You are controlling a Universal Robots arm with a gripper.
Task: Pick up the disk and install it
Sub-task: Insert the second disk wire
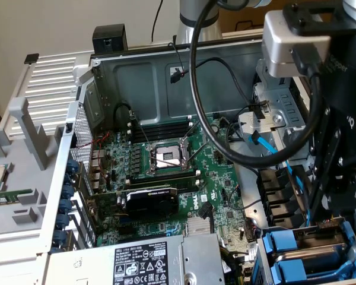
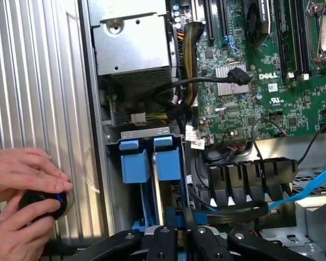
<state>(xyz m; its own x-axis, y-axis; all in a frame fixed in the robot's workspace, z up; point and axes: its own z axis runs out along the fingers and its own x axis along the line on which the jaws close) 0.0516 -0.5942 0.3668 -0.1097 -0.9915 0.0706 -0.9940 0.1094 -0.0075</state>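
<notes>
Disk (image 2: 168,163) sits upright in the bay, nearly installed
Fingers (image 2: 176,225) look clear of its blue frame just above the bay (image 2: 144,132).

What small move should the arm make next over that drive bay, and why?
Probably a slow, straight descent toward the drive bay. The gripper hangs just above it, in line with the blue trays. Black cables lie close beside, so sideways drift looks risky.
</notes>
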